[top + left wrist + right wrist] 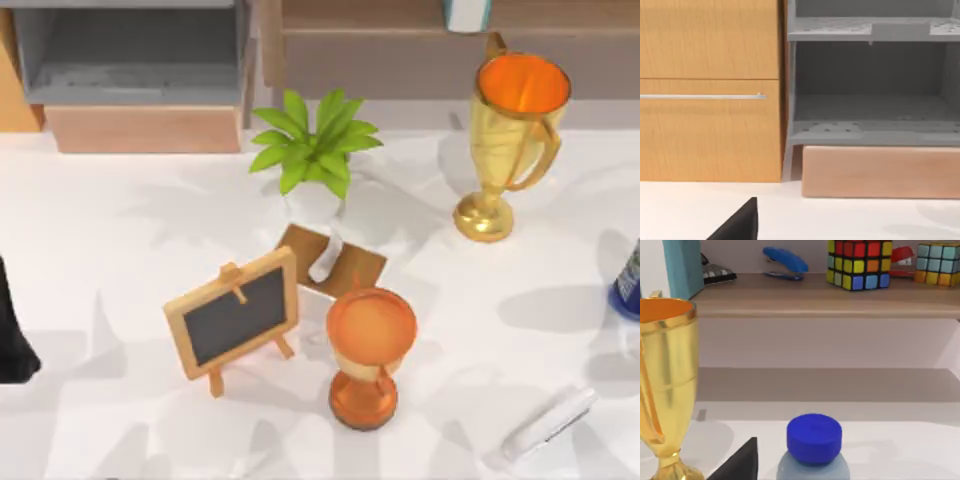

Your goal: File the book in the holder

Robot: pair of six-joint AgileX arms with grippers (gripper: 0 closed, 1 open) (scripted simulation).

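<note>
The book (467, 12), light blue, stands upright on the long brown shelf (400, 20) at the back right; in the right wrist view the book (682, 267) rises behind the gold trophy. The holder (130, 50), a grey open-fronted box, sits at the back left on a wooden block. The left wrist view faces the holder (870, 90) head-on, and its compartments hold nothing. My left arm (15, 330) is parked at the table's left edge. A dark part of my left gripper (740, 225) and of my right gripper (740, 462) shows low in each wrist view.
A gold trophy (510, 140), a potted plant (312, 150), a small chalkboard easel (235, 320) and an orange trophy (368, 355) crowd the middle. A slim white flat object (550, 420) lies front right. A blue-capped bottle (814, 437) stands at the right edge.
</note>
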